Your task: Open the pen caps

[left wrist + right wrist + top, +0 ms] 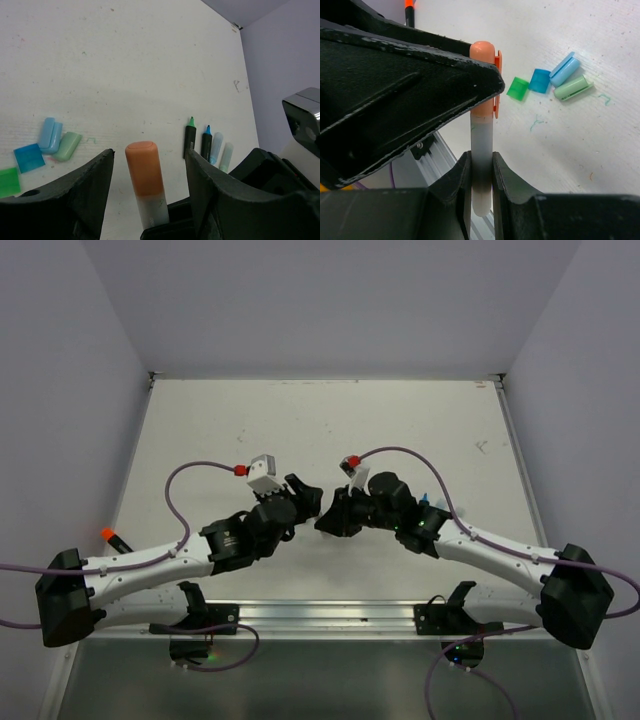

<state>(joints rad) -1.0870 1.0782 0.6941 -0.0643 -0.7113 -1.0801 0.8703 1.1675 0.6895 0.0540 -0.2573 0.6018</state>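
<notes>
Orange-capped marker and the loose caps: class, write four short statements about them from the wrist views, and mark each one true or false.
1. The orange cap sits on its marker. True.
2. The right gripper holds the marker by its pale body. True.
3. The left gripper is clamped on the orange cap. False: its fingers flank it, with gaps on both sides.
4. Five loose caps lie nearby. False: the table holds four: green cap, blue cap, light blue cap, mint cap.

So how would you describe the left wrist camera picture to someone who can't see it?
The orange cap of a marker pokes up between the jaws of the open left pincer, a gap on each side. On the white table behind, four loose caps lie at left and four other markers at right.
</notes>
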